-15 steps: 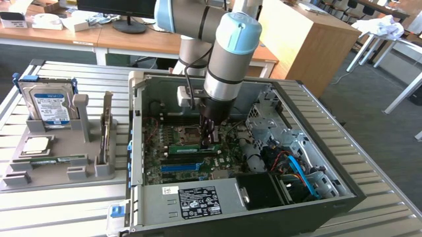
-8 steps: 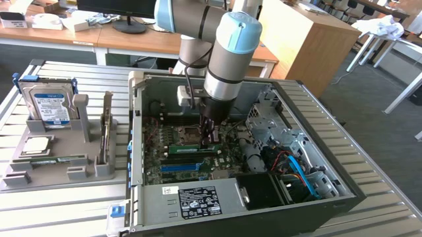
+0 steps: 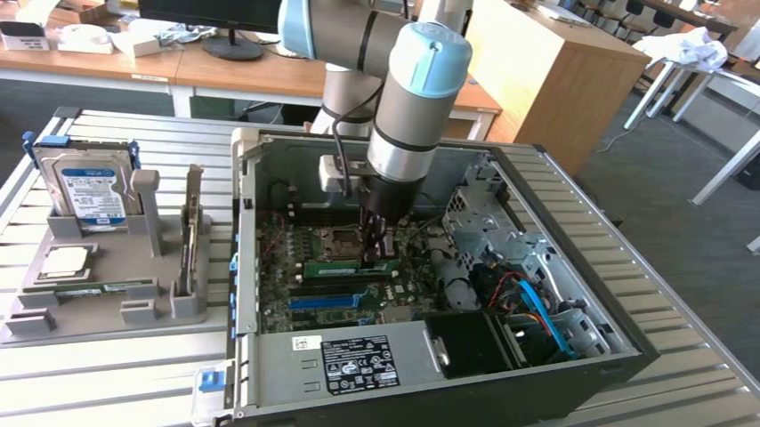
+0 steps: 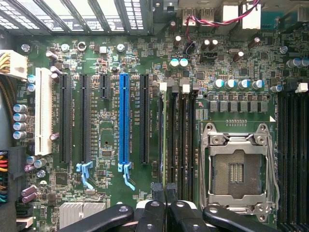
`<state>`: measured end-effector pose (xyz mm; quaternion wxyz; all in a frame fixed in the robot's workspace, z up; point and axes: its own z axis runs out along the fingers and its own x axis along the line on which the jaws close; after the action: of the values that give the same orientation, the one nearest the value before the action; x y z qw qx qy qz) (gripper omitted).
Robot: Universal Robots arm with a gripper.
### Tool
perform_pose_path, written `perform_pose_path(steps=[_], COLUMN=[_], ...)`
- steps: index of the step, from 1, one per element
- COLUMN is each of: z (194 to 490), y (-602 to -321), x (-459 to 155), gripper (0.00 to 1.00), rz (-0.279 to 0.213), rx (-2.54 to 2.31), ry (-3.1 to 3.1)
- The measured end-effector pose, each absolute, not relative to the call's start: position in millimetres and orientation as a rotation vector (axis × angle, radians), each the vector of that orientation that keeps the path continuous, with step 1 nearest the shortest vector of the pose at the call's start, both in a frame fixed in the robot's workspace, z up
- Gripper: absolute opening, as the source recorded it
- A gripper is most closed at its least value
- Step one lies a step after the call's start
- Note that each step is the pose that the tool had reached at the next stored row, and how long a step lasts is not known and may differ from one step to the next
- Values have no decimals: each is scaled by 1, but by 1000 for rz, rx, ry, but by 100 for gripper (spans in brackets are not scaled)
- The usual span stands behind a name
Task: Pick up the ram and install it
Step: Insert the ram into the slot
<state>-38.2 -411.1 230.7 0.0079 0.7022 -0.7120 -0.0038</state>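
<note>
inside the case (image 3: 558, 396) — arm (image 3: 404, 133) vertical (end effector (image 4: 164, 189) closed)

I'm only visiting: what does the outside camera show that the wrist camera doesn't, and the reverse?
Exterior view: the arm, the whole computer case on a slatted table, and at that view's left a grey holder with a hard drive and a processor chip.
Wrist view: a white slot, a row of small capacitors and twisted wires by the board's edge.
Both: the motherboard with its blue slot and empty processor socket, and the gripper, shut on the ram at the memory slots.
</note>
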Motion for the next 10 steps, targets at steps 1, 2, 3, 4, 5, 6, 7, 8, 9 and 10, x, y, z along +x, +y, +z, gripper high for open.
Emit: perform_pose_path(steps=[1,2,3,4,5,6,7,8,9,10], z=[231,231,231,231,231,231,231,231,231,230], y=[-411,-411,-411,-411,-411,-411,-411,-411,-411,-411], x=[-38,-38,-38,-38,-37,-37,-37,-37,-37,-37], gripper=[12,12,12,12,12,12,12,12,12,12], rz=[-12,-12,-12,-12,-13,-13,-13,-13,-13,-13], rx=[2195,2195,2195,2196,2197,2199,2200,2200,2199,2200], ry=[-2225,-2225,-2225,-2224,-2222,-2220,-2219,-2219,-2219,-2219])
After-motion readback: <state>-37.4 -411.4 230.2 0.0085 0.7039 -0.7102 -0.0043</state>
